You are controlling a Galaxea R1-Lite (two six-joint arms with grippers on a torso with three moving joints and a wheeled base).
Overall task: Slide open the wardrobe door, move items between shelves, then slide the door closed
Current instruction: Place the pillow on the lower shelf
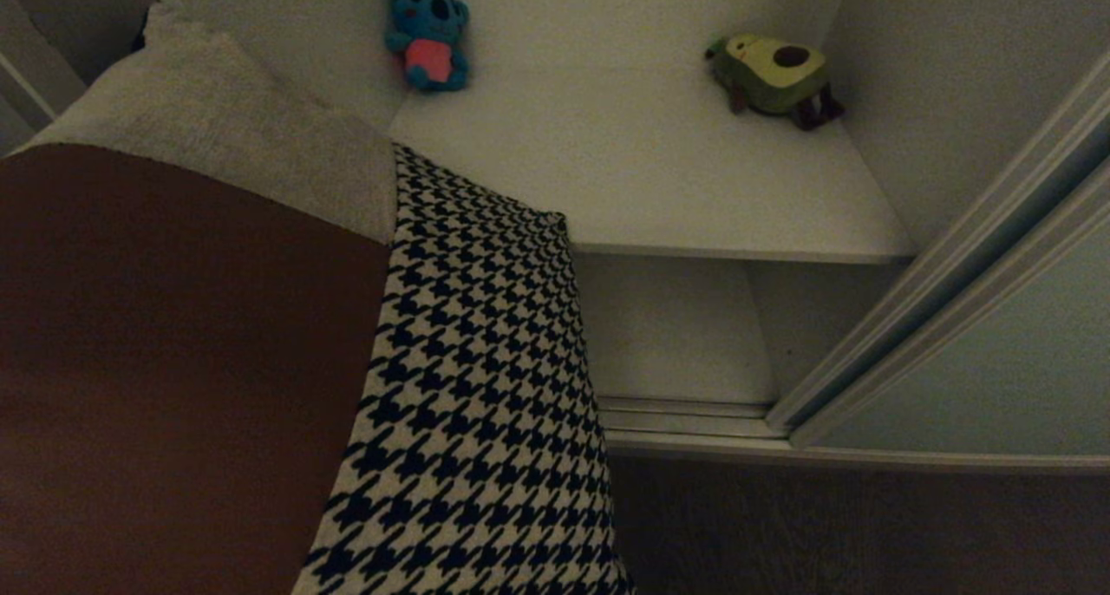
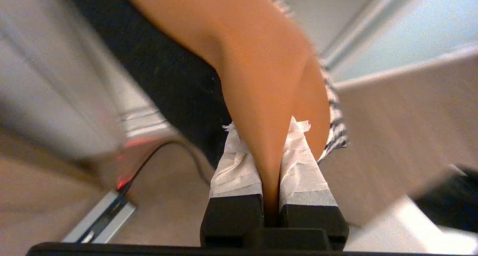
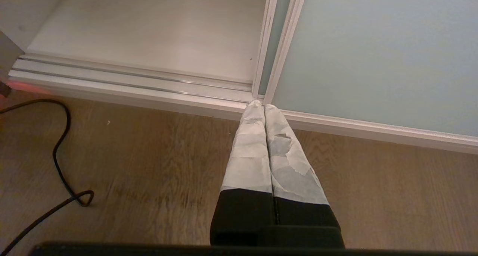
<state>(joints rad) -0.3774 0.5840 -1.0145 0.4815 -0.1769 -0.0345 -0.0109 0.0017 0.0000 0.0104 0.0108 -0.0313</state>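
— Cushion (image 1: 260, 361) first, it is nearest and fills the left side of the head view, held up in the air in front of the open wardrobe. Brown patch below, beige patch toward the far top corner, houndstooth strip along the side facing the opening.

— And the sliding wardrobe door (image 1: 971, 378)?

— Pushed aside to the right, so the shelves are free. I think the step in hand is moving the cushion away from the shelves.

— Which way does it point?

— It is tilted, its long line running from the near low edge up toward the back left corner of the wardrobe.

— What next?

— I judge it must swing left and down, low near the floor.

— The pincers?

— Left pincer (image 2: 268, 136) is pinching a brown fold of the cushion. Right pincer (image 3: 260, 107) hangs low over the wooden floor (image 3: 149, 166), pressed together, holding nothing.
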